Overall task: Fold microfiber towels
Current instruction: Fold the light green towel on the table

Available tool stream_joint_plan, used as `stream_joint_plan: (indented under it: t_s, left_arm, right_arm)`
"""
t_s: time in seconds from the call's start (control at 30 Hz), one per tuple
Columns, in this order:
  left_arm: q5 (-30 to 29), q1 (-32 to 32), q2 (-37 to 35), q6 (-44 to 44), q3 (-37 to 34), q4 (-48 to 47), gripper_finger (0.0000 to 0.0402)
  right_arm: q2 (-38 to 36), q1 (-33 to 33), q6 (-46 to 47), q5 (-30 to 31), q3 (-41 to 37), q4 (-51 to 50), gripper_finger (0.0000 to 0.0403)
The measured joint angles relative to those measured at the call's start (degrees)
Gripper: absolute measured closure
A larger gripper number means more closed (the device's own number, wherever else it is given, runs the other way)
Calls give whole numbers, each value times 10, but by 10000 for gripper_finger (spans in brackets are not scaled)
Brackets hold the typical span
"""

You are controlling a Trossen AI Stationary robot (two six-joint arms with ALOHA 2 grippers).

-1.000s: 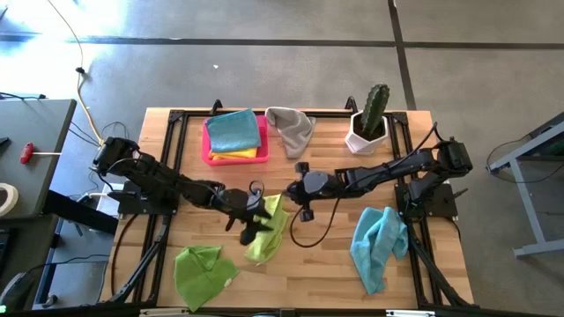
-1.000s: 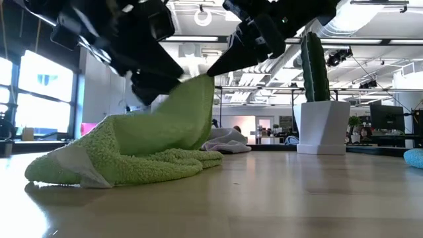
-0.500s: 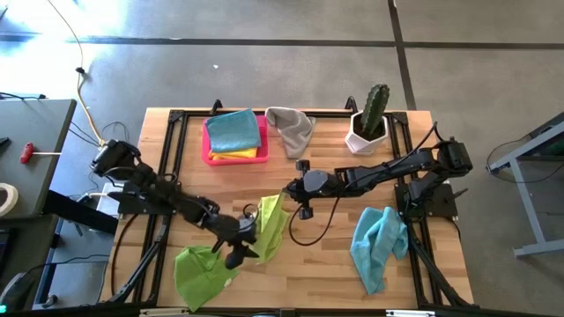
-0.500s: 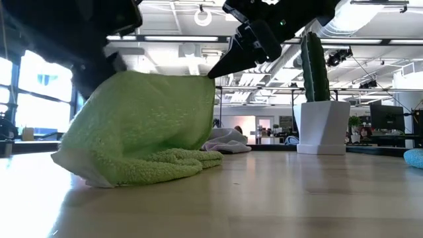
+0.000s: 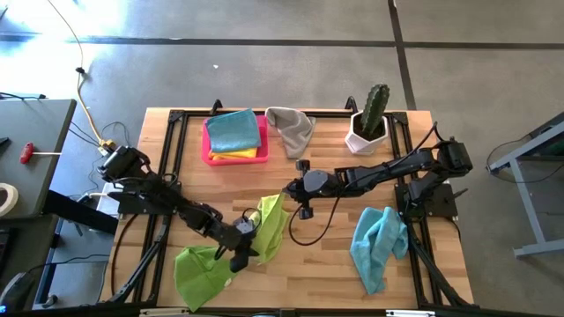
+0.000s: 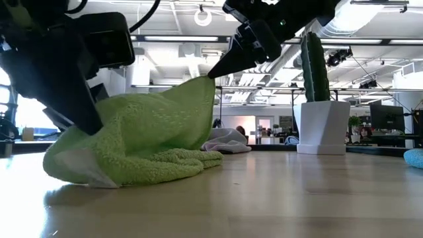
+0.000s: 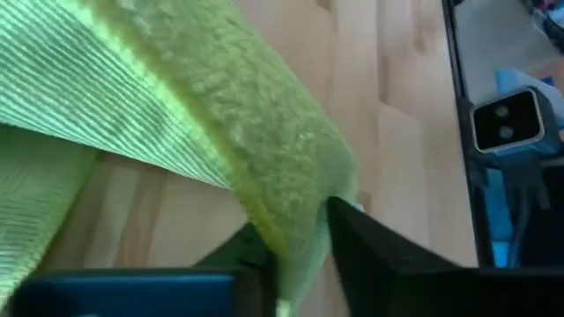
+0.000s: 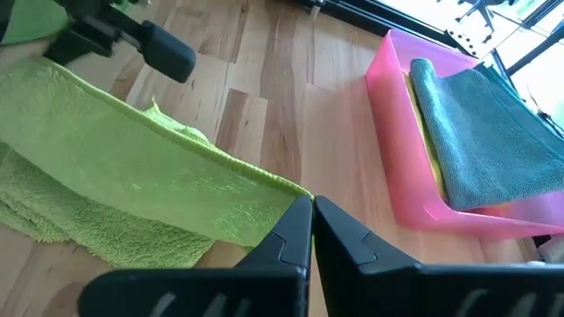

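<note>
Grippers first: the left gripper (image 5: 244, 246) is down near the front middle of the desk (image 5: 326, 255), and its wrist view shows its fingers nearly together with a lime towel (image 5: 269, 227) edge squeezed between them. The right gripper (image 5: 291, 194) sits just beyond it, pinched fully shut on the far corner of the same towel, holding it up so the cloth stretches like a tent between the two.

Looks to me like the fold is yet to start: both corners are held and half the towel lies bunched on the wood. Next move probably calls for lifting the towel with both grippers and spreading it out.

Elsewhere: a green towel (image 5: 201, 273) front left, blue towel (image 5: 377, 242) front right, grey towel (image 5: 291, 128) far side beside the pink tray (image 5: 208, 148).
</note>
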Motion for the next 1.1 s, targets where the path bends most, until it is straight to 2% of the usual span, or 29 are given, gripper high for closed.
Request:
stream_joint_plan:
  t_s: [0.1,0.23,0.4,0.6,0.73,0.97,1.1]
  left_arm:
    - [25,1,-2,0,0,-1,389]
    - [57,10,-13,-14,13,-34,387]
    - [49,21,-57,14,78,-219,399]
    - [-47,32,-88,93,216,-512,400]
    - [-135,40,-86,143,311,-654,401]
    - [-254,66,-86,213,428,-796,401]
    - [-325,87,-86,279,465,-833,401]
  right_arm:
    - [0,3,3,0,0,-1,403]
    - [-11,13,15,1,0,2,403]
    - [-39,29,49,2,1,-45,403]
    - [-69,50,76,5,1,-120,403]
    - [-97,68,86,50,0,-165,403]
    - [-174,93,88,133,0,-205,403]
    - [-216,95,59,173,0,-208,403]
